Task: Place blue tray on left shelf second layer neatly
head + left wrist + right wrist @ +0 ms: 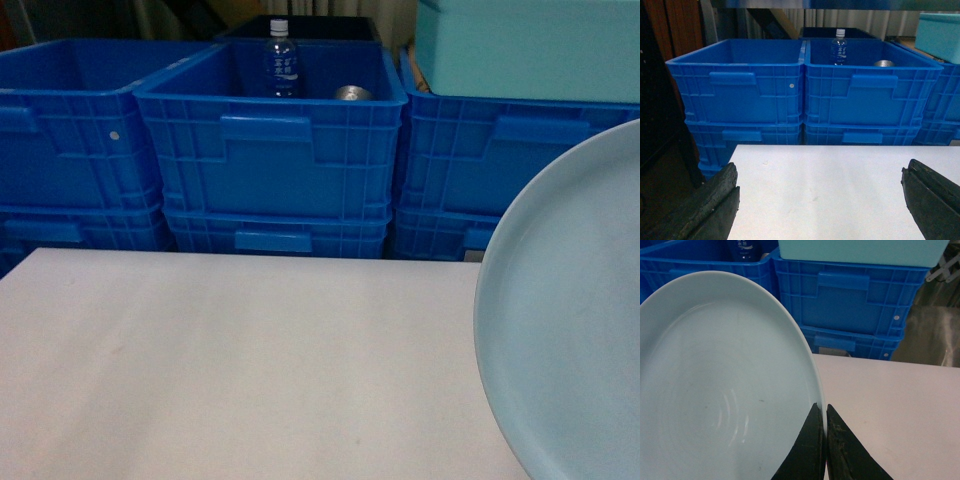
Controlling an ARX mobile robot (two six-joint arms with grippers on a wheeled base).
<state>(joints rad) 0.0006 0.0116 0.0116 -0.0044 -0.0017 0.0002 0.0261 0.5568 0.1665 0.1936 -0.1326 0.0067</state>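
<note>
Blue tray (570,320): pale, glossy, round, raised rim; fills lower right of head view, above white table (240,360). Right gripper (824,415) pinches its rim. Left gripper (820,200) spread wide, nothing held. Dark-blue crates (270,150) stacked behind; bottle (281,58) inside one.

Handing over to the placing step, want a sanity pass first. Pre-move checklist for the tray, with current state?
1. Right gripper pinched on the rim of the blue tray: ok.
2. Tray held up off the white table, tilted on edge: ok for carrying, not level for placing.
3. Left gripper open and holding nothing: ok.
4. Blue crates stand beyond the table's far edge, apart from the tray: ok.
5. Left shelf, second layer in sight: cannot tell, no shelf shows in any view.
</note>
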